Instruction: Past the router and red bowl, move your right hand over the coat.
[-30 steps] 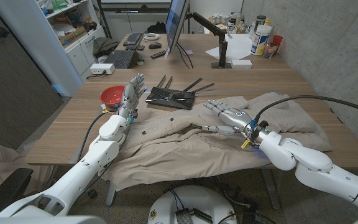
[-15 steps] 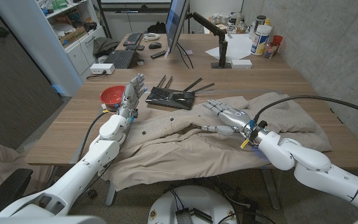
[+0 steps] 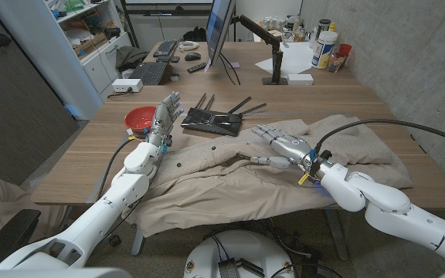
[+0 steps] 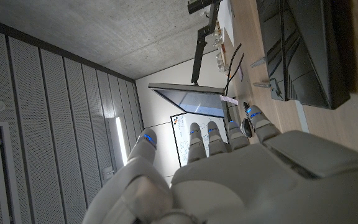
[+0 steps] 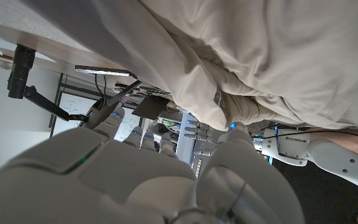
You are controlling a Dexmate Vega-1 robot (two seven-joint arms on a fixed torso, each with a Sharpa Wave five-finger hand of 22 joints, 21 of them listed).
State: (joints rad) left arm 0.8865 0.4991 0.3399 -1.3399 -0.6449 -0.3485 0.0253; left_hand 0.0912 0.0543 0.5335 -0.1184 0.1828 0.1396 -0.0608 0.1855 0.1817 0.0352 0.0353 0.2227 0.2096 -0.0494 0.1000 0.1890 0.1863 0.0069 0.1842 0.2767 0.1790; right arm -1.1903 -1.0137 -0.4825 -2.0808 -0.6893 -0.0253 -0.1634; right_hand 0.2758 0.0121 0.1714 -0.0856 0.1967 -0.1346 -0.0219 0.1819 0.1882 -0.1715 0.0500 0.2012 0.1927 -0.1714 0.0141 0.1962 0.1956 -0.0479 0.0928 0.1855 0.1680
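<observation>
One red bowl (image 3: 139, 118) beside router (image 3: 212, 118)

Black antenna router (image 3: 215, 117) and red round bowl (image 3: 139, 117) stand mid-table; bare wood between them and toward the far edge.

We're in an office-cum-lab: a long wooden table (image 3: 91, 158) carrying a monitor (image 3: 219, 31) on its stand, two keyboards (image 3: 149, 72), a mouse (image 3: 192, 56) and a desk-clamped arm mount (image 3: 259, 31), open shelving (image 3: 91, 35) stacked with boxes on the left, bare concrete wall (image 3: 408, 46) on the right, bottles (image 3: 324, 46) at the far corner
</observation>
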